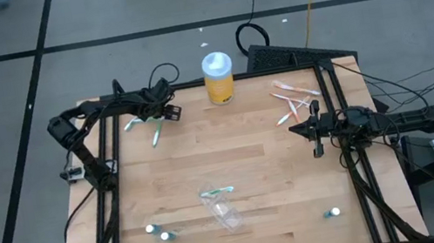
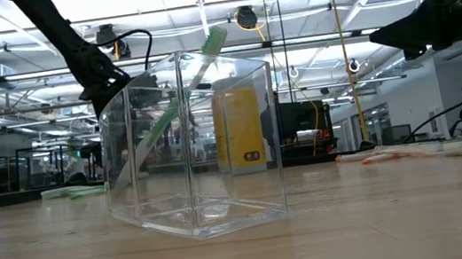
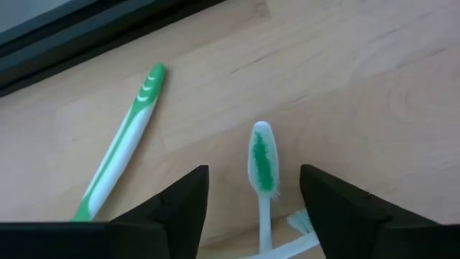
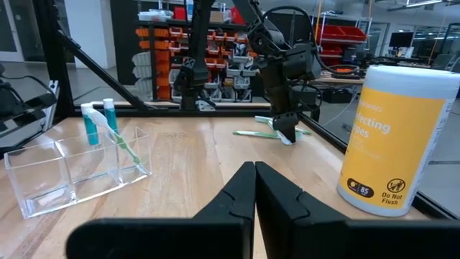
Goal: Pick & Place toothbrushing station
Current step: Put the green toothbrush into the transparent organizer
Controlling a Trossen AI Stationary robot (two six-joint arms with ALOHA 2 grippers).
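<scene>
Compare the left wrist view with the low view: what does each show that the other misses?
Left wrist only: the green bristles of a toothbrush lying bristles up under the open left end effector.

Low only: the clear toothbrushing station with one green toothbrush leaning inside, the yellow jar behind it, and the right arm's end effector raised.

Both: the wooden table and the green toothbrushes lying on it.

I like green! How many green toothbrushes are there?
4: one green toothbrush leans in the clear container; three others lie on the table under the left gripper. More may be hidden.
</scene>
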